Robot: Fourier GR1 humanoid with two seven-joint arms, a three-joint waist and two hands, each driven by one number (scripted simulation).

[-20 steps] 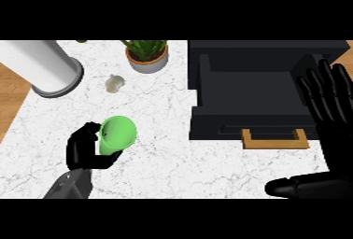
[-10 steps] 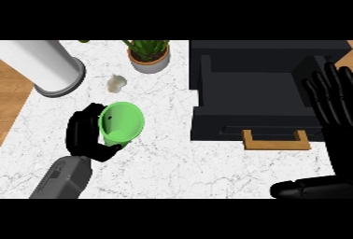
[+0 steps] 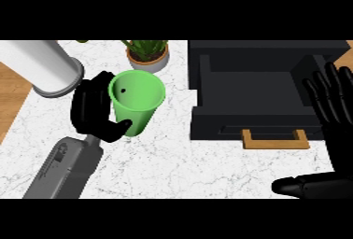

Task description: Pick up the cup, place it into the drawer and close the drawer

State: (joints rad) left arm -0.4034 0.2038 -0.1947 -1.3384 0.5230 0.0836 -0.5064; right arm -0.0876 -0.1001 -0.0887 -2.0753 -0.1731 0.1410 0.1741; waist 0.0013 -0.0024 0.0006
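Note:
A green cup is held above the marble counter, its open mouth facing up toward the view. My left hand is shut on the cup, fingers behind it and thumb curled across its lower front. To the right stands the black drawer, pulled open, with a wooden handle on its front. My right hand rests open at the right edge, fingers up, beside the drawer.
A white cylinder stands at the back left. A potted plant sits behind the cup. Wooden floor shows past the counter's left edge.
My left hand has lifted the cup up and rightward, toward the drawer, and turned its mouth upward. The small grey object near the plant is now hidden. The right hand has stayed put.

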